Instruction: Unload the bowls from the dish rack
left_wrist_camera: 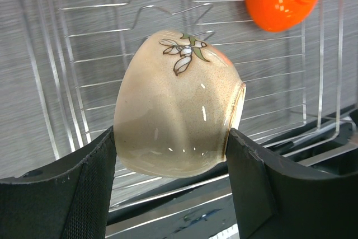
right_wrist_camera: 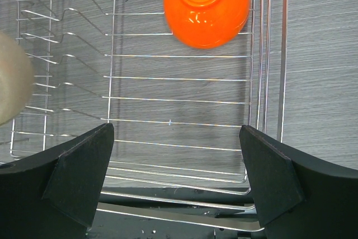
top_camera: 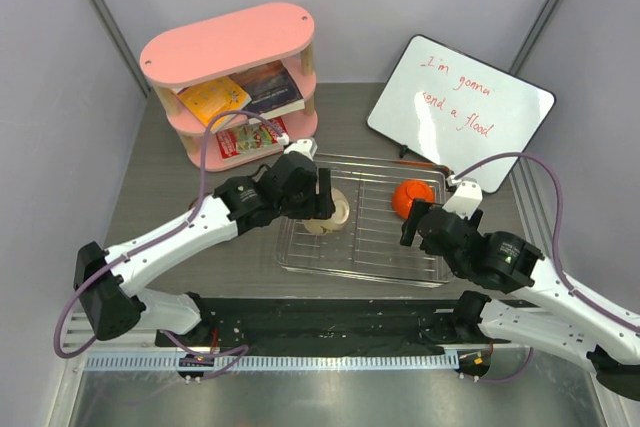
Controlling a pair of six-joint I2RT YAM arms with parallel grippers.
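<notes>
- Table (top_camera: pixel 160 177): grey wood-grain top; I see the dish rack (top_camera: pixel 370 237) lying mid-table in front of both arms.
- Pink oval shelf (top_camera: pixel 230 47): stands at the far left, behind the rack, with books on its tiers.
- Whiteboard (top_camera: pixel 460 107): propped at the far right, red handwriting on it.
- Left gripper (left_wrist_camera: pixel 170 135): clamped on the cream bowl (left_wrist_camera: pixel 173 116), one finger at its base end, the other on its rim.
- Right gripper (right_wrist_camera: pixel 176 132): jaws spread wide with nothing between them, over the rack's right part.
- Cream bowl: tipped on its side over the rack's left half, flower motif up; I cannot tell whether it touches the bars.
- Orange bowl (right_wrist_camera: pixel 207 6): upside down in the rack's far right corner, just ahead of the right gripper and apart from it.
</notes>
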